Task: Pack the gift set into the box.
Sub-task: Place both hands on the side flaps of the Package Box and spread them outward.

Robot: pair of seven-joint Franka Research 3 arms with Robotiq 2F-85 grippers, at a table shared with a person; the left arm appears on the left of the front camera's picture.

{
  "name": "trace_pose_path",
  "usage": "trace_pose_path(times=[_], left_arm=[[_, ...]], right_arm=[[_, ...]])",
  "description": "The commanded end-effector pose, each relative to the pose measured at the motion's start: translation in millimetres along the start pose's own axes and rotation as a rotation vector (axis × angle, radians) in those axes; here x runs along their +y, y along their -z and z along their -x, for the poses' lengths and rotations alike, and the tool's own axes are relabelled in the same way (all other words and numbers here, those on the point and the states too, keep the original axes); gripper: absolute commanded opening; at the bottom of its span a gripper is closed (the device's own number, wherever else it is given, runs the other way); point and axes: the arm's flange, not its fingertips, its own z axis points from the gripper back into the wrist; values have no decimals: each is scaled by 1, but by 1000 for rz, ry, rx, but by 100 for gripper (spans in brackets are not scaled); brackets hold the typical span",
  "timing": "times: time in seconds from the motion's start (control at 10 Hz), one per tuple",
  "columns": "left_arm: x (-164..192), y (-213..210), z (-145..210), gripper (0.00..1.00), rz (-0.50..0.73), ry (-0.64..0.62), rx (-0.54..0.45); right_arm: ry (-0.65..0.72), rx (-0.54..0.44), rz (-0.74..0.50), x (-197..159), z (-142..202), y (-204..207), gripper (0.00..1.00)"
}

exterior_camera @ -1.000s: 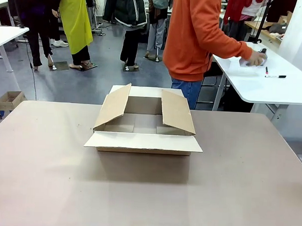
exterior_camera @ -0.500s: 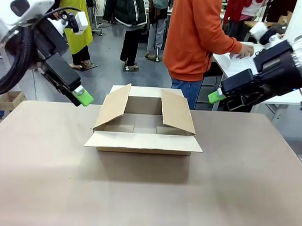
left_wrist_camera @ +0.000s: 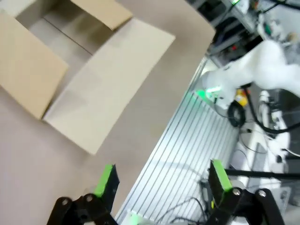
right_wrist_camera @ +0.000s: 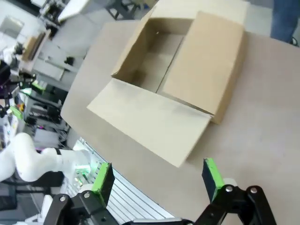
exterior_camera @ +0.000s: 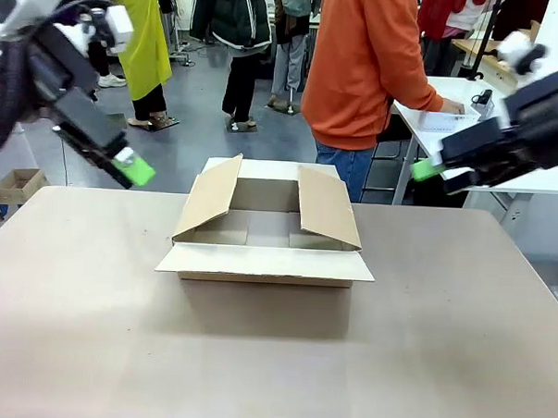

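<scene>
The table [exterior_camera: 440,346] holds one box [exterior_camera: 263,262], flaps open; left gripper [left_wrist_camera: 161,174] and right gripper [right_wrist_camera: 157,174] both spread wide.

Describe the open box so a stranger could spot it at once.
On the big tan table, look to the middle, before the person in orange. The box is shallow and brown, flaps open, far bigger than the small carton on the floor.

The box [exterior_camera: 266,261] is showing plain matt brown cardboard, smooth on its flaps. The bench [exterior_camera: 254,365] under the box is looking smooth and matt. The left gripper [left_wrist_camera: 161,180] and right gripper [right_wrist_camera: 157,177] are showing matt black casings with bright green pads [left_wrist_camera: 106,177]. Behind the box, a person's orange top [exterior_camera: 359,64] is hanging as soft cloth.
</scene>
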Motion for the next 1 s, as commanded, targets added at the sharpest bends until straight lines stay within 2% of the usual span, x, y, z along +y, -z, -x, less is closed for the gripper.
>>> trace_pose_path(times=[0.0, 0.1, 0.2, 0.3, 0.5, 0.6, 0.7, 0.8, 0.9], left_arm=[[7, 11, -40, 100, -107, -182, -58], [30, 17, -68, 100, -162, -260, -46], [52, 25, -98, 100, -166, -313, -10], [63, 35, -123, 100, -207, -361, -12], [75, 59, -154, 100, -271, -450, -46], [92, 76, -167, 100, -321, -507, -13], [106, 91, -176, 100, -298, -575, 27], [91, 68, -152, 100, -264, -452, -45], [91, 68, -152, 100, -264, -452, -45]], right_arm=[[-72, 34, 83, 22, -27, 39, 100], [-22, 46, 132, 36, -30, 70, 100], [-27, 16, 160, 51, -24, 93, 100], [47, 32, 169, 64, -14, 114, 100], [115, 18, 260, 58, -1, 128, 100], [119, 5, 213, 57, 4, 125, 100], [109, -19, 202, 58, 8, 119, 100], [73, 5, 192, 60, 14, 117, 100], [104, 21, 218, 53, 4, 130, 100]])
